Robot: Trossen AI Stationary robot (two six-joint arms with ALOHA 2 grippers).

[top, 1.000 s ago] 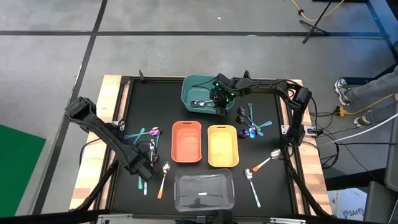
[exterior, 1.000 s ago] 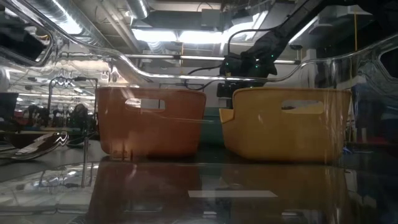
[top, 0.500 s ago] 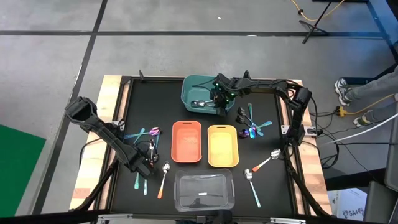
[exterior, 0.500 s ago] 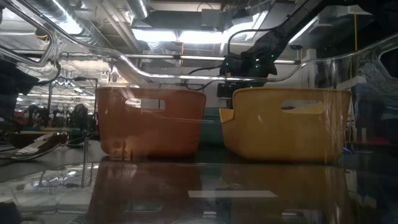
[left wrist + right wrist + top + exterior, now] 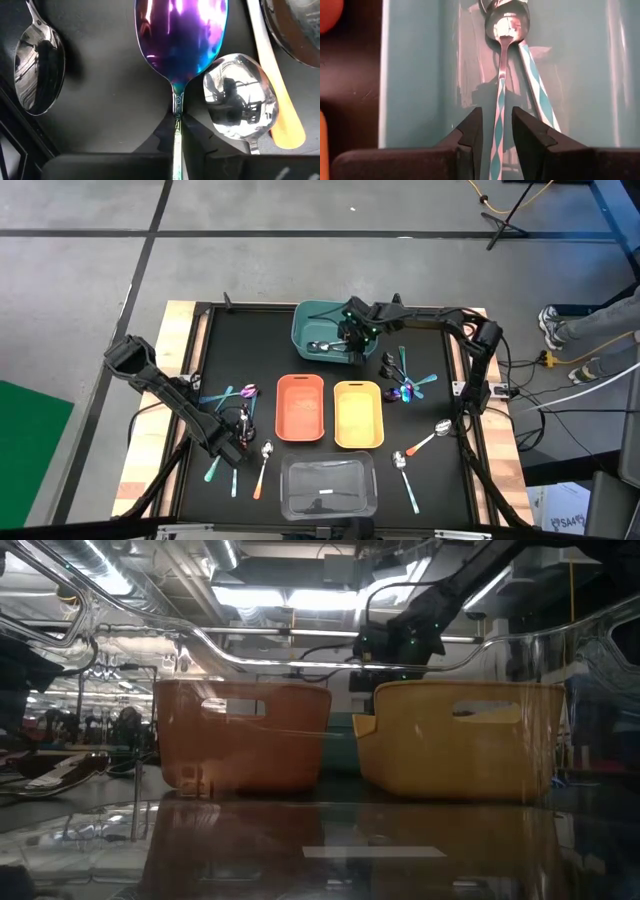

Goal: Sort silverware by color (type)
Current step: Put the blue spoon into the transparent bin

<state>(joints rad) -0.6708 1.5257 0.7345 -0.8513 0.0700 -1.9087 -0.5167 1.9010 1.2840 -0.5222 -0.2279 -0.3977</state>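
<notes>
Here the right gripper [image 5: 496,131] was part open around a teal-striped spoon [image 5: 500,95] in the teal bin [image 5: 305,330]. Left gripper [image 5: 176,150] pinched an iridescent spoon [image 5: 181,40] on the table.

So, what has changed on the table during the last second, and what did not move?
Little changed. The left gripper shifted slightly among the spoons at the table's left, now over the iridescent spoon. The right gripper stays over the teal bin, its fingers around a teal-striped spoon. The bins did not move.
</notes>
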